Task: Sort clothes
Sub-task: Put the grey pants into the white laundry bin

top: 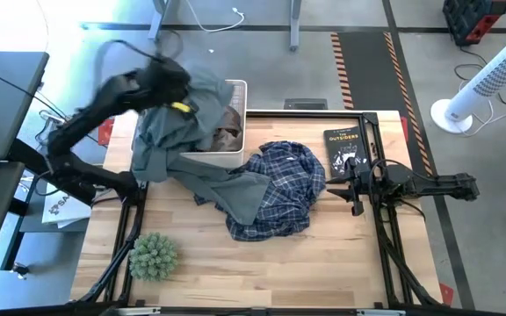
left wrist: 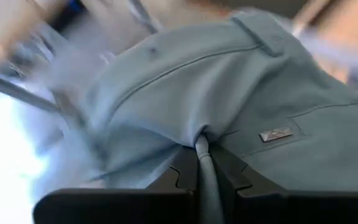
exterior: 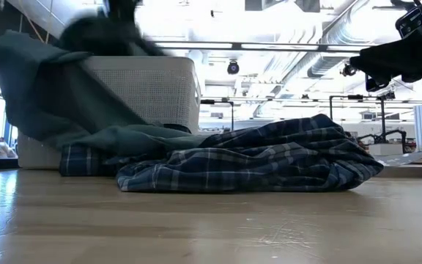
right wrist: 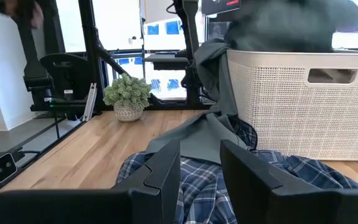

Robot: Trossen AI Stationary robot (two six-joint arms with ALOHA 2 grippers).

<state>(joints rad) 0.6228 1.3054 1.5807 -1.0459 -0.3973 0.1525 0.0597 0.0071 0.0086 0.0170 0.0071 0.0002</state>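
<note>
Wooden tabletop carries the whole scene, with bright office space behind it. At about ten o'clock on the table the left gripper (left wrist: 201, 155) is pressed together on a pinch of the grey-green trousers, the fold running between its dark fingers (left wrist: 182, 177). From that pinch the trousers hang down over the near wall of the white basket (top: 235, 88) and trail toward the table's centre, their lower end lying on the blue plaid shirt (top: 279, 189), which is heaped near the middle. A brown garment (top: 229, 132) shows inside the basket, half covered. Farther out, at three o'clock, the right gripper (right wrist: 201, 165) waits with its fingers spread, just beside a black book (top: 344, 149); a small green plant (top: 154, 255) stands at seven o'clock.

The trousers look limp but not easy to stretch, so they should follow wherever they are pulled, but their trailing end may drag the plaid shirt along. A hold near the waistband or a seam, where the cloth is doubled, would probably slip least.
</note>
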